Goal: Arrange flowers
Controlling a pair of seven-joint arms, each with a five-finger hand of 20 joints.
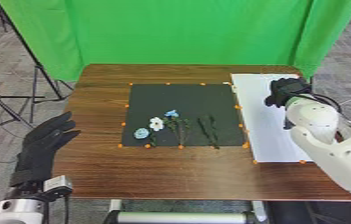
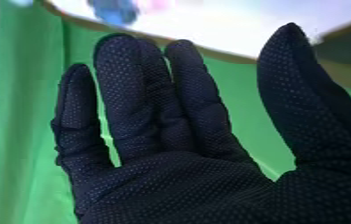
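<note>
On the black mat (image 1: 211,95), toward its near left part, lie several flowers: a pale blue one (image 1: 141,133), a white one (image 1: 156,124) and a blue one (image 1: 171,114). Right of them are dark green stems (image 1: 208,131). My right hand (image 1: 286,90) is over the far part of the white board (image 1: 276,145), away from the flowers. In the right wrist view the right hand (image 2: 171,175) has partly curled fingers and the thumb apart, holding nothing. My left hand (image 1: 43,145) is off the table's left edge, fingers extended and empty.
The brown wooden table (image 1: 145,175) carries small orange markers around the mat and board. A green curtain (image 1: 189,35) hangs behind the table. Black tripod legs (image 1: 36,82) stand at the left. In the right wrist view, blurred blue and pink shapes (image 2: 114,10) show against white.
</note>
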